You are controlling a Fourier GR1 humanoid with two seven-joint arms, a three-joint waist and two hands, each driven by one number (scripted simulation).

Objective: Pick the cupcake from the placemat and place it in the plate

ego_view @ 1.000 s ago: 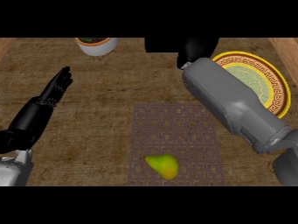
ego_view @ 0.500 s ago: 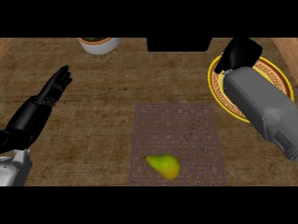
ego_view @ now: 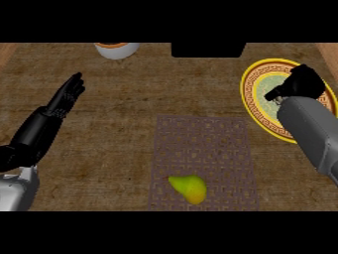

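Observation:
My right hand [ego_view: 305, 83] hovers over the middle of the yellow-rimmed patterned plate [ego_view: 254, 101] at the right, its fingers curled into a closed grasp. The cupcake is hidden inside that grasp and I see none of it. The brown patterned placemat [ego_view: 204, 149] lies in the centre with no cupcake on it. At the left, my left hand [ego_view: 63, 99] rests open with straight fingers pointing away from me, clear of the mat.
A yellow-green pear-like fruit [ego_view: 188, 188] lies on the near part of the placemat. A white plant pot [ego_view: 117, 49] with an orange rim stands at the far edge, beside a black block [ego_view: 208, 49]. Wooden edges border the counter left and right.
My right hand has swung from the far centre of the counter to the right and now sits over the plate. The left hand and the fruit have stayed put.

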